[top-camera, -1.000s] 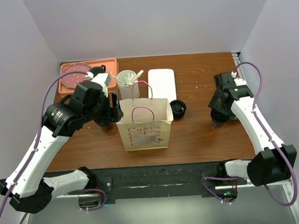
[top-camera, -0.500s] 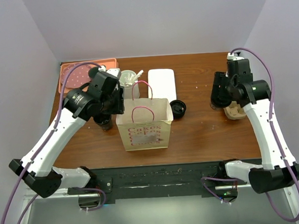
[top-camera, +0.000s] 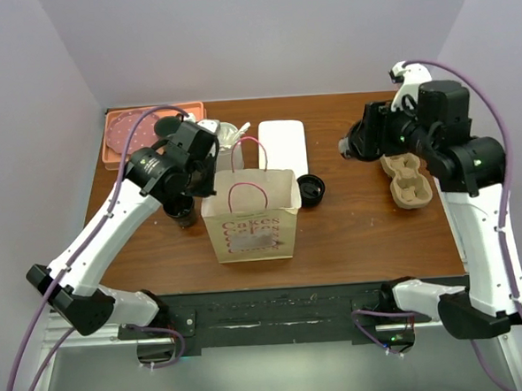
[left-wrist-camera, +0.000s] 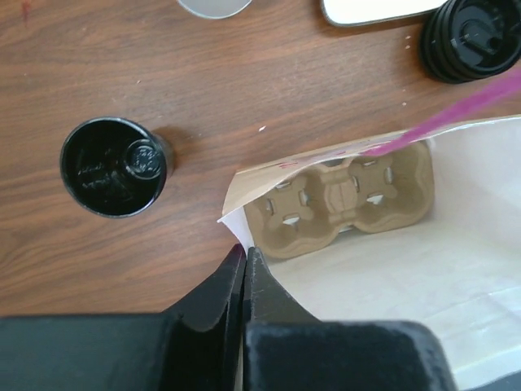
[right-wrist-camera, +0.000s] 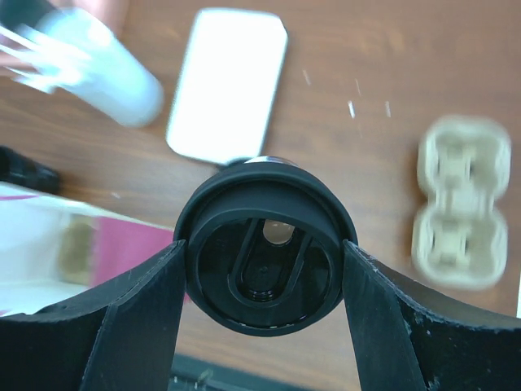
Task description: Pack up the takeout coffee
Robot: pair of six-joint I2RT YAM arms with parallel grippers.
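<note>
Brown table (top-camera: 351, 225): right gripper (top-camera: 354, 145) clamps the black cup (right-wrist-camera: 262, 244) (lid up), right of and beyond the paper bag (top-camera: 252, 215). The left gripper (left-wrist-camera: 244, 257) pinches the bag's left rim, mouth open.

The bag (top-camera: 252, 215) at the black left claw's (left-wrist-camera: 243, 254) tips is cream outside with pink "Cakes" lettering and pink handles, and white inside. The carrier (left-wrist-camera: 350, 199) in it is tan. Left of that claw, a second cup (left-wrist-camera: 114, 167) is glossy black on the brown wood-grain table (top-camera: 352, 230). The cup (right-wrist-camera: 260, 208) in the black right claw (right-wrist-camera: 262, 244) is black; right of it lies a tan spare carrier (right-wrist-camera: 457, 213).
</note>
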